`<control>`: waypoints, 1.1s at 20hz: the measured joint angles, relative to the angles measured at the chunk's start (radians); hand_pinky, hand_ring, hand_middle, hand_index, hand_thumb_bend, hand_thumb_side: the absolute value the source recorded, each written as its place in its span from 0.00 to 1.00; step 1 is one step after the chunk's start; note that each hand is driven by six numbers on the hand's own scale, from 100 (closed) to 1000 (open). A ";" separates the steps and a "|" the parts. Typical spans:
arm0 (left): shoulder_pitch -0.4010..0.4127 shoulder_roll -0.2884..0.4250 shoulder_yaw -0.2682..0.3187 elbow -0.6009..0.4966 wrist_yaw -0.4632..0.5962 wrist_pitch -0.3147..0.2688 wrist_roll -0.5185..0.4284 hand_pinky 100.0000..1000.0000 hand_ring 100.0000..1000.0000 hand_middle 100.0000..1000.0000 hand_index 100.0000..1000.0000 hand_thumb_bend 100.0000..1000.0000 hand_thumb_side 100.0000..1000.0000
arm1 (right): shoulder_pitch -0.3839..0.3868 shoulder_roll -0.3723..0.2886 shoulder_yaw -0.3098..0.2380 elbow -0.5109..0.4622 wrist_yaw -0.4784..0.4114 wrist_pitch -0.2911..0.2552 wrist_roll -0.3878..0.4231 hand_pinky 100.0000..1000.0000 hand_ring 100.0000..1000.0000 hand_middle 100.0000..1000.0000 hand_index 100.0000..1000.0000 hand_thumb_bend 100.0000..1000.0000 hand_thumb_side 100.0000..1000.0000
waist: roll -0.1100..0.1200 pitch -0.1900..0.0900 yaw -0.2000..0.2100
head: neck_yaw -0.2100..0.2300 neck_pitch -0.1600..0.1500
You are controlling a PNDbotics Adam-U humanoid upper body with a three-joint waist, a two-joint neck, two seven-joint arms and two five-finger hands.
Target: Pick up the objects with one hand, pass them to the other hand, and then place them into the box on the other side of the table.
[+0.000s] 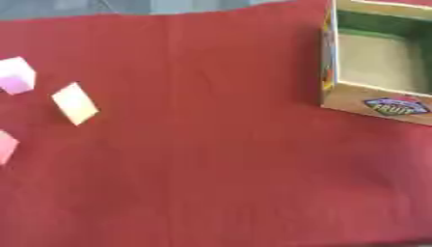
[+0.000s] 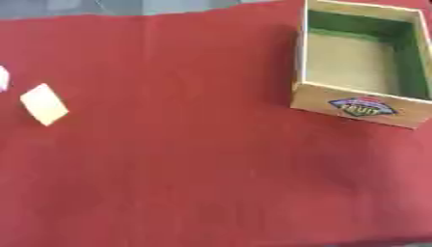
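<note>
**Red cloth and a grey strip**

A red cloth [image 1: 211,159] covers the table almost edge to edge, lying flat with faint creases. Beyond its uneven far edge runs a narrow grey-blue strip of floor [image 1: 127,6].

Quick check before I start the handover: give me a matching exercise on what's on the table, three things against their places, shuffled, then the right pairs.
Things:
1. cardboard box
2. pale yellow block
3. pink-white block

Places:
A. at the table's left edge, farther back than the other block named here
B. far right of the red cloth, open top, nothing seen inside
C. left side, a little nearer the middle

Pairs: 1-B, 2-C, 3-A

Neither hand shows in either view.
</note>
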 measured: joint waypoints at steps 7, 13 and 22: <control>0.001 0.025 0.007 0.024 -0.001 0.011 -0.015 0.69 0.66 0.61 0.78 0.35 0.50 | 0.000 0.005 0.000 0.000 0.010 0.001 0.003 0.91 1.00 0.85 0.95 0.00 0.55 | 0.003 0.000 0.000 | -0.006 0.004; -0.008 0.049 0.008 0.038 0.001 0.017 -0.020 0.70 0.68 0.63 0.79 0.38 0.45 | 0.000 0.017 0.001 0.000 0.028 0.014 0.000 0.91 1.00 0.85 0.95 0.00 0.55 | 0.009 0.000 -0.002 | -0.001 0.009; -0.062 0.221 -0.042 0.100 -0.078 0.049 -0.279 0.74 0.71 0.64 0.80 0.50 0.32 | 0.001 0.017 0.006 0.000 0.039 0.025 -0.004 0.91 1.00 0.84 0.95 0.00 0.55 | 0.015 -0.007 -0.001 | 0.060 0.027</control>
